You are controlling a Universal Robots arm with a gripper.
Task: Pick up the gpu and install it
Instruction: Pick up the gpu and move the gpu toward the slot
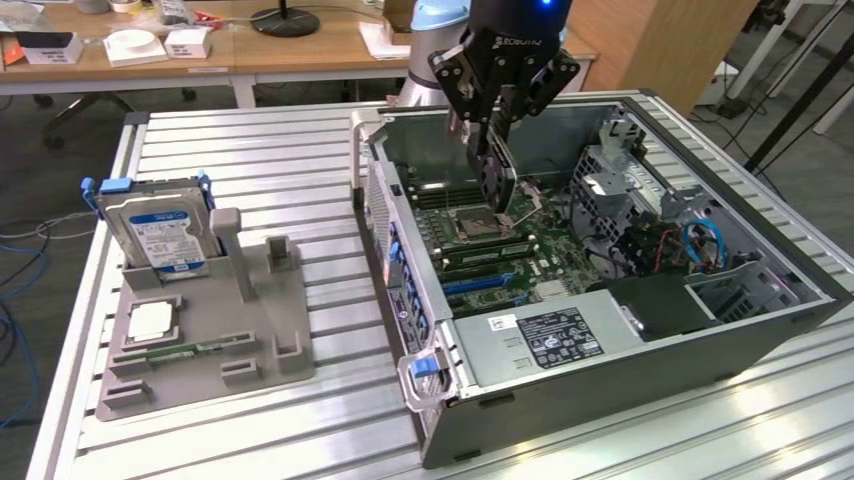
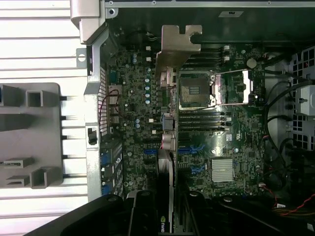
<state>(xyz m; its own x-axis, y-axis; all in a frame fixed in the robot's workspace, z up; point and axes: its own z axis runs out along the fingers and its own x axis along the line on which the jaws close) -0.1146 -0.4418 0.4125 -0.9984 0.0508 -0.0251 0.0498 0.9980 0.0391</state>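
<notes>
Pincer (image 1: 494,125) clenched on graphics card (image 1: 498,180). Card hangs on edge, above motherboard (image 1: 534,265), inside open computer case (image 1: 641,400).

This is looking like a lab: an open computer case (image 1: 601,400) is lying on a slatted metal surface (image 1: 267,150), with a wooden office surface (image 1: 320,50) standing far behind.
</notes>
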